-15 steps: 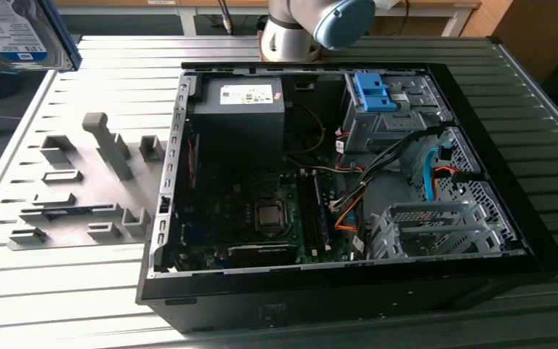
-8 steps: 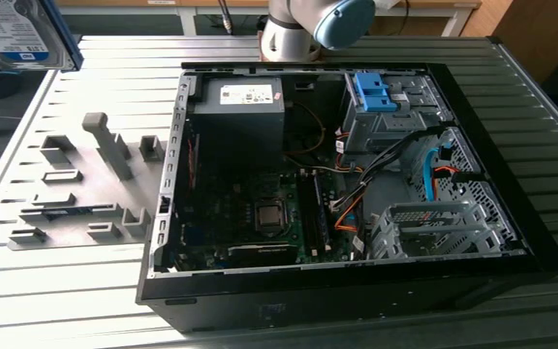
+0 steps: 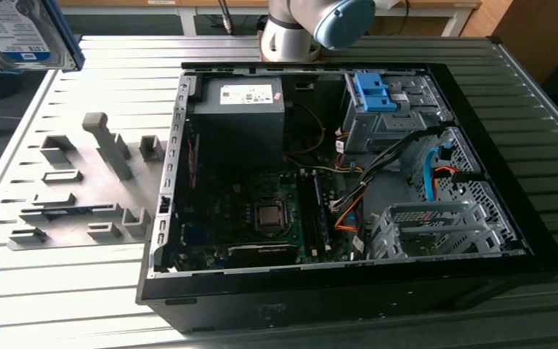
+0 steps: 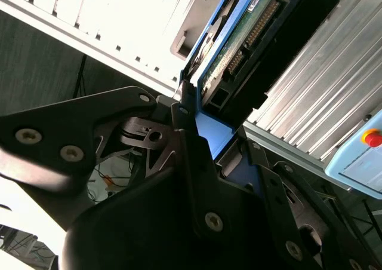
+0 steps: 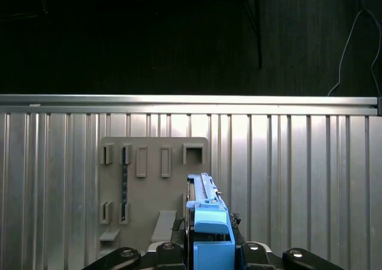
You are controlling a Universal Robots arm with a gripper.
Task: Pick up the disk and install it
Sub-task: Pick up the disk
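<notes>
**Disk held in the claw, clear of the counter**

The claw is pinching the disk by its blue plastic frame. In the first wrist view the disk stands edge-on between the dark fingers. The grey fixture plate with its mostly empty slots lies on the slatted metal counter behind it. In the second wrist view the fingers press against the blue frame from both sides, and the green circuit board and connector pins of the disk face outward.

In the exterior view the disk hangs in the upper corner on the exterior view's left, label side showing. It is off the counter and well apart from the open computer case. The fixture plate sits beside the case on that same side.

Inside the case a bare blue bracket sits in the far bay. A dark grey box with a white sticker is next to it, and a metal drive cage stands in the near corner. The base of the arm rises behind the case.
</notes>
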